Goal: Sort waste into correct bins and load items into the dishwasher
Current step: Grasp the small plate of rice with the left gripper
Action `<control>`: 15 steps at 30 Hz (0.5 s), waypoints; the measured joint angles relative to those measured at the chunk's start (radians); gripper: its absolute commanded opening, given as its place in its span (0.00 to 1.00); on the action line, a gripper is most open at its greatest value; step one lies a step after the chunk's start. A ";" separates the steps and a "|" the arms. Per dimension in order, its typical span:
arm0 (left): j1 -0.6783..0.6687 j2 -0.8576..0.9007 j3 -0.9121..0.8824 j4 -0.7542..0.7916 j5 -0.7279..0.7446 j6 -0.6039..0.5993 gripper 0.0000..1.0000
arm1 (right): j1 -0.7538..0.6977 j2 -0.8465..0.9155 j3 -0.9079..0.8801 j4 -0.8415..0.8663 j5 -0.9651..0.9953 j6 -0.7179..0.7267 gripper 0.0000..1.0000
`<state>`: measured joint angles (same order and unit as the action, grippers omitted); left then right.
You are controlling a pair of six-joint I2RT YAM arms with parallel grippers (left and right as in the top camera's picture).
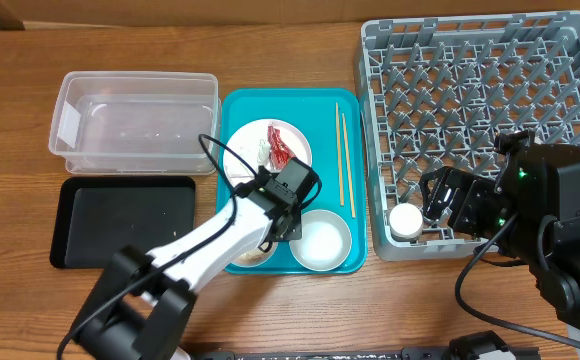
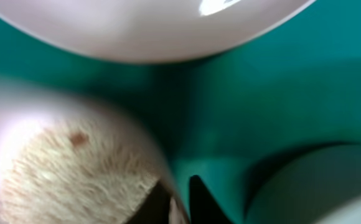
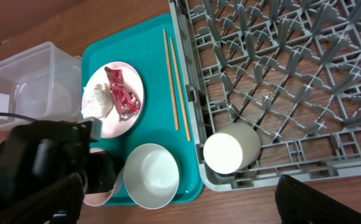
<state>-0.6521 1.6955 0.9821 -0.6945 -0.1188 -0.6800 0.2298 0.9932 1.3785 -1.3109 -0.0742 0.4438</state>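
Note:
My left gripper [image 1: 270, 225] is down on the teal tray, shut on the rim of the pale pink bowl [image 1: 253, 256]. In the left wrist view the jaws [image 2: 179, 202] pinch that rim, with rice grains [image 2: 75, 174] inside the bowl. The white plate [image 1: 245, 145] holds the red wrapper [image 1: 281, 148] and the paper scrap [image 1: 262, 152]. The chopsticks [image 1: 342, 160] lie on the tray's right side. The whitish bowl [image 1: 320, 240] sits at the tray's front. The white cup [image 1: 406, 220] lies in the grey rack's [image 1: 490, 90] front left corner. My right gripper [image 1: 442, 197] is open and empty high above the grey rack.
The clear tub [image 1: 70, 120] stands at the back left, with the black tray [image 1: 120, 220] in front of it. The teal tray [image 1: 322, 120] sits between them and the rack. The left arm crosses the table's front left.

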 measured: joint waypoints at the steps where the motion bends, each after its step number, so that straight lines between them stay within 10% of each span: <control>1: -0.001 0.012 -0.002 0.001 -0.003 0.003 0.04 | 0.000 0.000 0.000 0.000 0.000 0.000 1.00; 15: 0.035 -0.166 0.062 -0.148 0.085 0.042 0.04 | 0.000 0.000 0.000 -0.008 0.000 0.000 1.00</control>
<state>-0.6174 1.5291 1.0443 -0.8429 -0.0338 -0.6380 0.2295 0.9932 1.3785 -1.3193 -0.0746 0.4442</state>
